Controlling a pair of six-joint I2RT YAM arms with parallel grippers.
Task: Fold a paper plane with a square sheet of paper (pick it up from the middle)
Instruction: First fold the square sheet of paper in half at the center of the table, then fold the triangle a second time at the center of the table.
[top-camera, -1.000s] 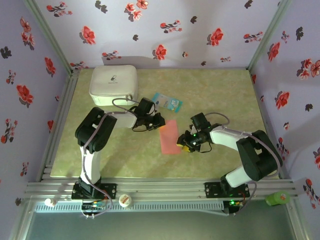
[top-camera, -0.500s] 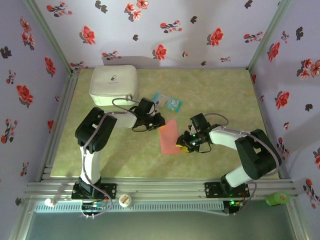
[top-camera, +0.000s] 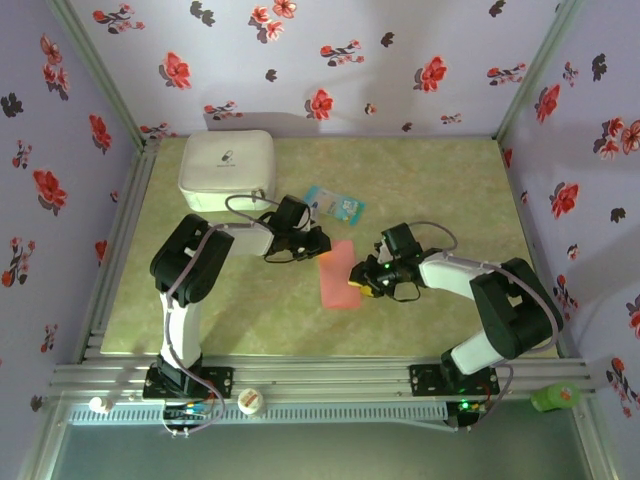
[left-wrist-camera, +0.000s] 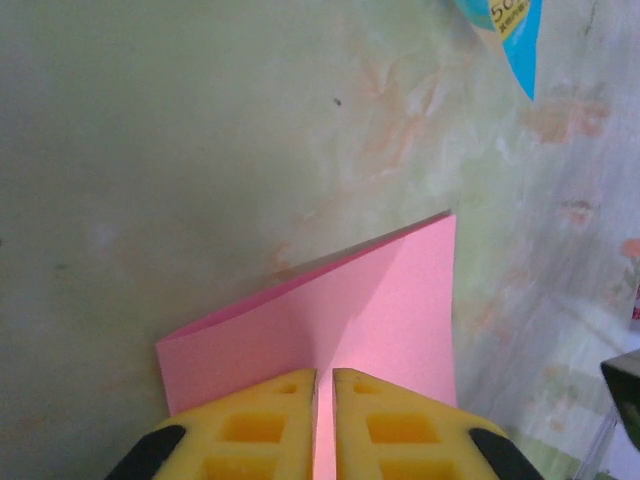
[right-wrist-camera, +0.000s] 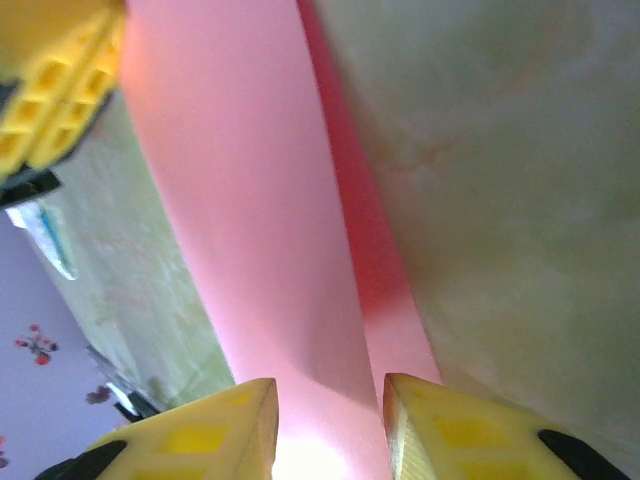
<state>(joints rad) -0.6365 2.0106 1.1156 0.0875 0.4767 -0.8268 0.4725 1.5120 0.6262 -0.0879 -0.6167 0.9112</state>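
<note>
Pink paper (top-camera: 338, 275) is pinched in left end effector (left-wrist-camera: 324, 375), straddled by half-open right end effector (right-wrist-camera: 330, 385).

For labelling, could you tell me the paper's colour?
The paper is salmon pink; best in the left wrist view.

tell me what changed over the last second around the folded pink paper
The right gripper slid a little to the left, over the right edge of the salmon-pink folded sheet of paper, with its jaws apart and the paper between them. Nothing was newly gripped or let go. The left gripper stayed shut on the sheet's far end. The sheet, the white rounded case and the light-blue printed packet kept their places.
</note>
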